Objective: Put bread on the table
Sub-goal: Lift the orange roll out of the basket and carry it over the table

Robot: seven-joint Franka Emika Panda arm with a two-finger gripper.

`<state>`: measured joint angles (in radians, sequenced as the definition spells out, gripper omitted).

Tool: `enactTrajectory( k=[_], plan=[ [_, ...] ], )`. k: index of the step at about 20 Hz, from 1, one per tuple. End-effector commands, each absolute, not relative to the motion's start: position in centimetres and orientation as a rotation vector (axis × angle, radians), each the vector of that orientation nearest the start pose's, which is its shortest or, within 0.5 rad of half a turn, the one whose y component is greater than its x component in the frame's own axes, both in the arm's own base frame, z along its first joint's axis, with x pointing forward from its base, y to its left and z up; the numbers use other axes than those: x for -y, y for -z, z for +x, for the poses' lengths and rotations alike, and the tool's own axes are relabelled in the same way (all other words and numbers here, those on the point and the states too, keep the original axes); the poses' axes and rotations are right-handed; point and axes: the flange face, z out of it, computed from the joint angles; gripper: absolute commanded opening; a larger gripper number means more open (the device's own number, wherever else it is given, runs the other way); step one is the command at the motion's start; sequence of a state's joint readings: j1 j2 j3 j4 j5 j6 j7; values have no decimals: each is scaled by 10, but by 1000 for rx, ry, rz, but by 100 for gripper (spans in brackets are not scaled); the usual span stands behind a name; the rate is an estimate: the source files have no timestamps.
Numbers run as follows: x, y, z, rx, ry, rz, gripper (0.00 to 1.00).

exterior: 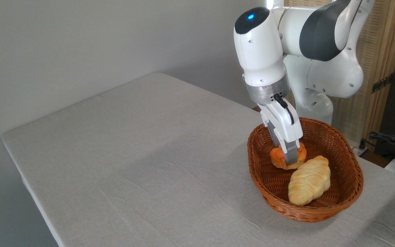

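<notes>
Gripper (289,158) closing on bread (279,160) inside basket (353,168), just beside pale loaf (309,185). We advise straight lift above basket rim, then carry left of basket onto table (142,144).

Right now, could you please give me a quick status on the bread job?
Tool closing on small orange lobed bun, inside brown wicker basket. Pale braided loaf beside it. Grey cloth table unobstructed.
</notes>
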<state>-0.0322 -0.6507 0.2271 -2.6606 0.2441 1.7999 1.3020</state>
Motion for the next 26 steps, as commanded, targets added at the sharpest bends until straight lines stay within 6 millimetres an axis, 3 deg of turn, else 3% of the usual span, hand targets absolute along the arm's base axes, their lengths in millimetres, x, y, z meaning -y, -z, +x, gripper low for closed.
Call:
enactTrajectory(
  k=[1,4,7,11,15,16,18,20,22,26],
  plan=[
    [-92,-440,321,-1868,-359,-2603,39],
    [-92,-465,339,-1864,-403,-2637,40],
    [-74,-509,376,-1875,-338,-2663,41],
    [-23,-549,441,-1815,-190,-2702,46],
    [24,-570,509,-1711,-116,-2740,49],
    [34,-569,524,-1671,-116,-2760,52],
    [74,-561,550,-1588,-118,-2824,53],
    [108,-543,566,-1457,-134,-2896,54],
    [142,-532,577,-1368,-35,-2922,54],
    [151,-525,590,-1313,66,-2937,60]
  ],
)
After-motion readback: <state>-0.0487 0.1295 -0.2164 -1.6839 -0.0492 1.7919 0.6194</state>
